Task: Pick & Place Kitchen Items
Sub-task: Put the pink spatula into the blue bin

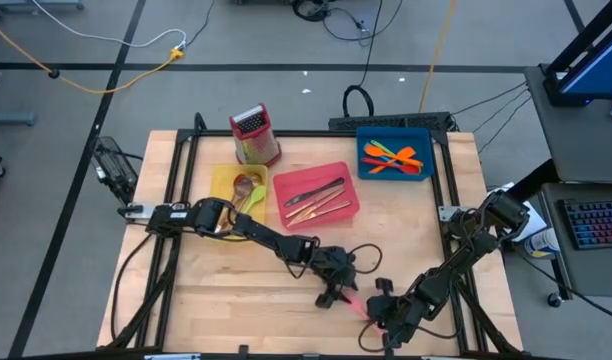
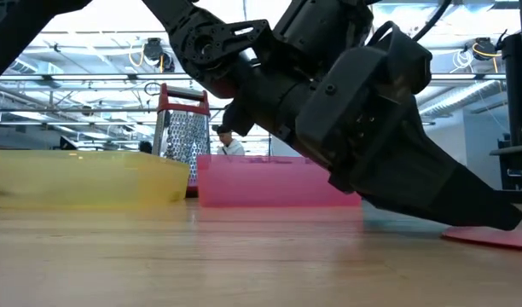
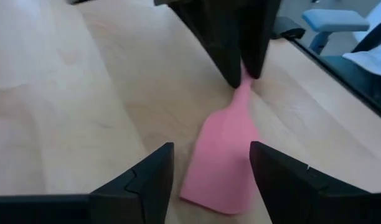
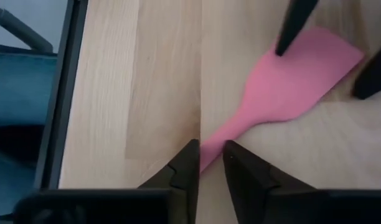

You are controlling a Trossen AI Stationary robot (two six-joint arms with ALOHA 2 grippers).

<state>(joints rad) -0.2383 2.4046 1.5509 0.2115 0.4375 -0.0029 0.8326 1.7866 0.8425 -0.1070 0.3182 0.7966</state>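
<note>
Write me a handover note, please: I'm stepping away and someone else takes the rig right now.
Right gripper: low at the table's front edge, fingers closed on the handle of the pink spatula, which lies flat on the wood.
Left gripper: open, fingers straddling the spatula's blade, not gripping.
Done: orange and green utensils in the blue tray; metal cutlery in the pink tray; spoons in the yellow tray. The box grater stands behind them.
Left: the spatula is the only item loose on the table; it needs lifting and placing in a tray.
</note>
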